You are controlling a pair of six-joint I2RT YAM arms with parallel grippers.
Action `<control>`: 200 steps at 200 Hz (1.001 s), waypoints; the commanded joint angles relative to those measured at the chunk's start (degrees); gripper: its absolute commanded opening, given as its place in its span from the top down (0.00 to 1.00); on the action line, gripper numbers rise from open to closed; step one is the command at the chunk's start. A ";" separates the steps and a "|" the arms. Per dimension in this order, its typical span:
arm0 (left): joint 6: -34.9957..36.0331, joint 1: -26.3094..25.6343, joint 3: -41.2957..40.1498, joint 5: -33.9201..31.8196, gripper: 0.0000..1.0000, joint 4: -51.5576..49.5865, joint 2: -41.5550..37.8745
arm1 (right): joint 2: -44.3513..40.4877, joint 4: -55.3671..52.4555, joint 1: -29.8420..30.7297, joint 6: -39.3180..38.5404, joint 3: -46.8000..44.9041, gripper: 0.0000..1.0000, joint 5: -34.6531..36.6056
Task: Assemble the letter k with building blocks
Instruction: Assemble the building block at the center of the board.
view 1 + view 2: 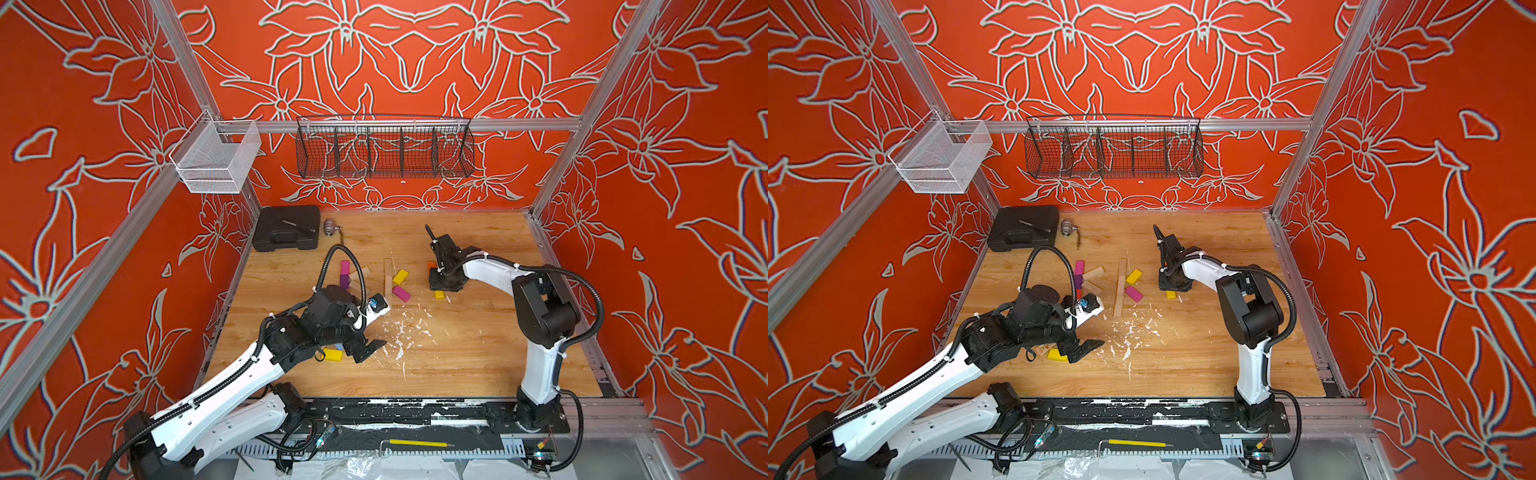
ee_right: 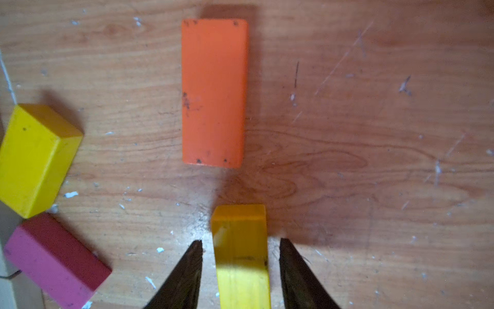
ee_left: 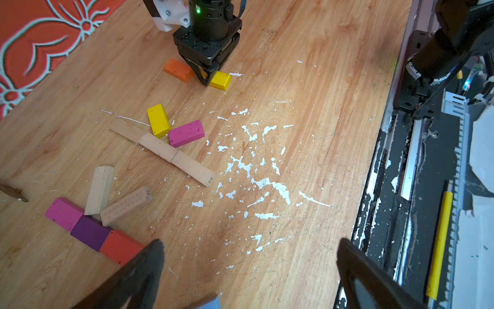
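Three plain planks (image 1: 388, 282) end to end as stem in a top view; yellow block (image 1: 400, 276), magenta block (image 1: 401, 293) angled at three o'clock. Left wrist: left gripper (image 3: 251, 242) wide, empty. Right wrist: right gripper (image 2: 240, 240) straddling spare yellow block (image 2: 240, 256), unclamped; arms probably unfinished.

The left arm (image 1: 224, 395), rooted at seven o'clock of the wooden desk (image 1: 457, 365), and the right arm (image 1: 538, 365), at five o'clock, had glossy white link shells and bulky matt-black joint housings. Ribbed black cable conduit (image 1: 341, 247) ran along each, bound by white zip ties (image 1: 516, 266). The left claw (image 3: 250, 240) and right claw (image 2: 241, 242) were black, each with two tapered, pointed fingers (image 2: 187, 273).
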 commanded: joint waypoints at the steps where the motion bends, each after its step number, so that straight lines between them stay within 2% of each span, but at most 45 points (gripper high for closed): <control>1: 0.99 -0.08 0.30 0.55 0.02 0.05 -0.49 | -0.77 -0.71 -0.22 0.17 -0.22 0.51 1.14; 85: 0.99 -0.12 0.30 0.05 0.02 0.07 -0.44 | 1.28 0.11 -0.15 0.70 0.92 0.67 -0.43; 200: 0.98 -0.15 0.55 -0.96 0.01 -0.02 0.13 | 3.97 -2.00 0.17 1.58 4.24 0.68 0.35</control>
